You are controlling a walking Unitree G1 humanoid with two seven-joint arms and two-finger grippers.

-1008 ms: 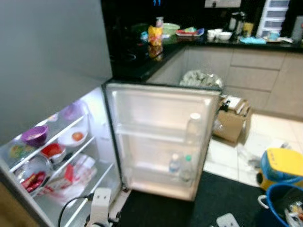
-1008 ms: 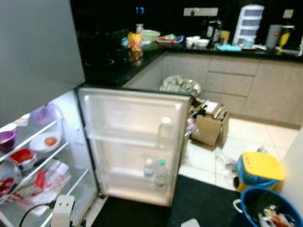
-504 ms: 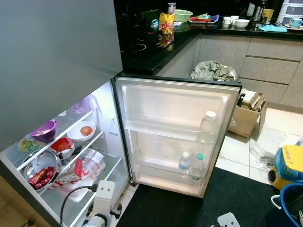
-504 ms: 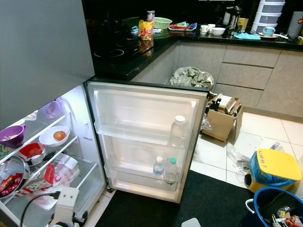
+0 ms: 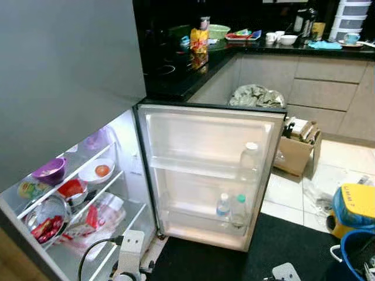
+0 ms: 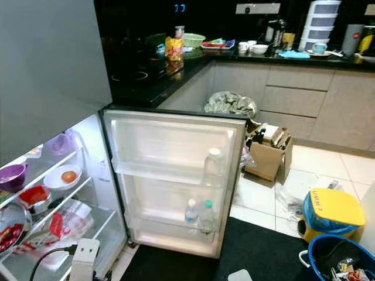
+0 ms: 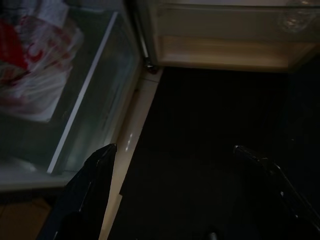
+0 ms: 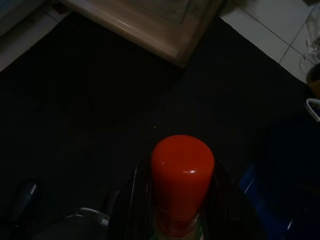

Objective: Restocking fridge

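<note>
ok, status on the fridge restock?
Right gripper shut on red-capped bottle, low over black mat. Left gripper open, empty. Fridge door open, lower rack holds two bottles; path unobstructed.

Red-capped bottle (image 8: pixel 182 175) running off the bottom edge, its body hidden. Blue bin (image 6: pixel 340 260) getting cut at lower right corner. Steel bowl (image 5: pixel 44 216) showing at lower left, red packets inside.

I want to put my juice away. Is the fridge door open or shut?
Open. The fridge door swings wide, showing bottles in its racks.
</note>
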